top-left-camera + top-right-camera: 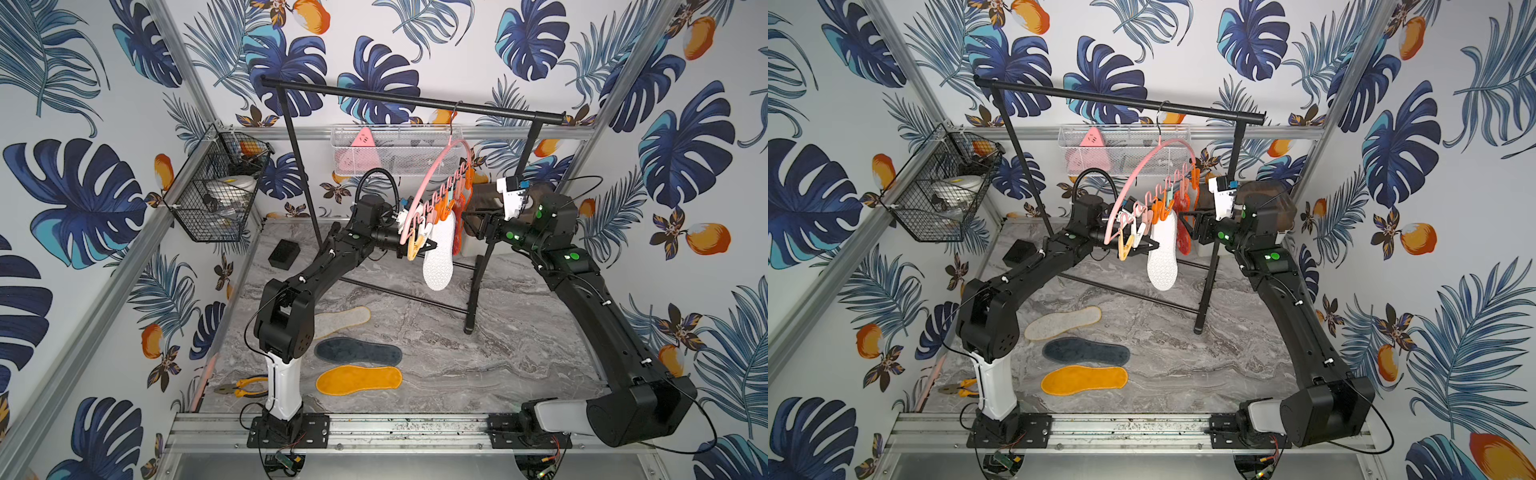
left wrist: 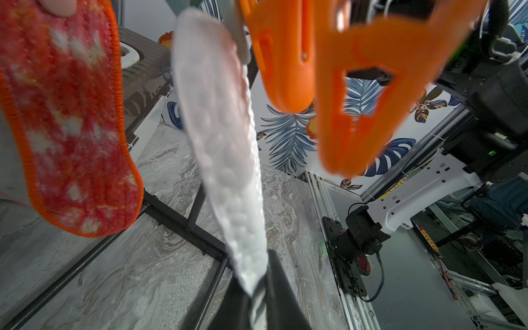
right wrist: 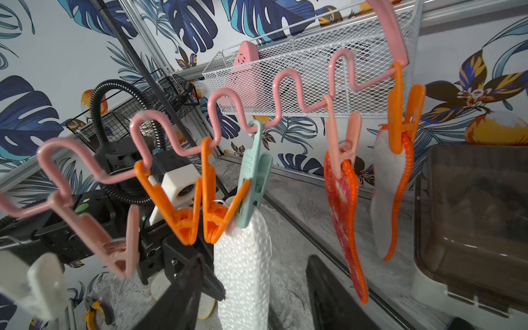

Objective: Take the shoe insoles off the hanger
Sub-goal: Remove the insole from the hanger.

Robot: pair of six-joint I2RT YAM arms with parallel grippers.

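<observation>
The pink hanger [image 1: 432, 166] hangs tilted from the black rail [image 1: 407, 102] by its hook. A mint clip [image 3: 254, 171] on its wavy bar holds a white dimpled insole [image 1: 438, 253]. My left gripper [image 2: 258, 288] is shut on that insole's edge. My right gripper [image 3: 257, 300] is open, a short way to the right of the same insole. Two orange-edged insoles [image 3: 343, 205] [image 3: 388, 185] hang from a pink clip and an orange clip further along. On the table lie a cream insole [image 1: 345, 320], a dark navy insole [image 1: 357, 351] and an orange insole [image 1: 359, 378].
The rail's black foot bars [image 1: 399, 293] cross the marble table under the hanger. A white mesh basket [image 1: 395, 149] hangs on the back wall and a black wire basket [image 1: 220, 195] on the left wall. Pliers [image 1: 245, 386], a black box [image 1: 284, 252] and a brown-lidded container [image 3: 471, 214] stand nearby.
</observation>
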